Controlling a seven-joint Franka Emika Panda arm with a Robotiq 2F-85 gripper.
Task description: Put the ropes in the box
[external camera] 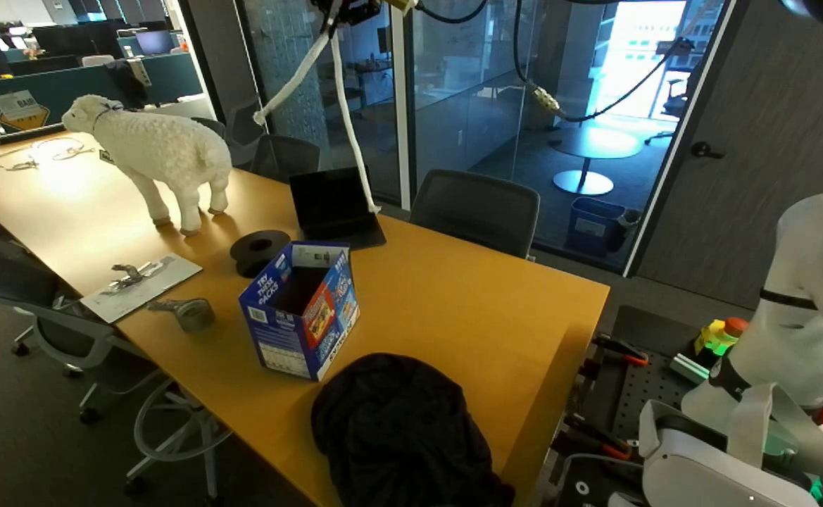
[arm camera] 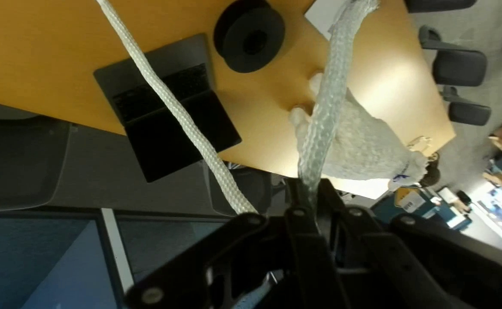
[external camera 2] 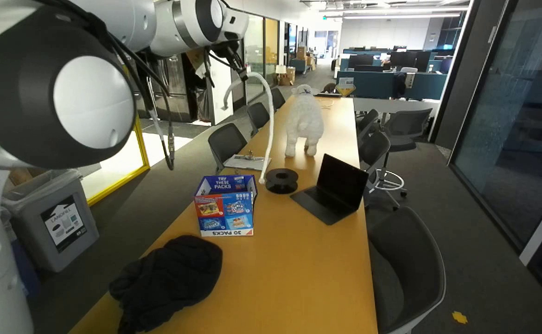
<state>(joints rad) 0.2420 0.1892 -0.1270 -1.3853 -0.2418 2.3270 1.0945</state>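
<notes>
My gripper shows at the top of an exterior view (external camera: 344,10), in another exterior view (external camera 2: 243,73) and in the wrist view (arm camera: 311,189). It is shut on the white rope and holds it high above the table. The rope (external camera: 352,134) hangs in two strands, one short and one long; it also shows in an exterior view (external camera 2: 271,125) and the wrist view (arm camera: 326,107). The blue box (external camera: 283,345) stands upright on the table, open at the top; it also shows in an exterior view (external camera 2: 224,213). The box is out of the wrist view.
A black spool (external camera: 260,250) and an open black laptop (external camera 2: 331,192) stand near the box. A black bag or cloth (external camera: 397,429) lies on the robot's side of it. A toy sheep (external camera 2: 304,118), a clipboard (external camera: 145,285) and a grey tool (external camera: 193,315) are farther off.
</notes>
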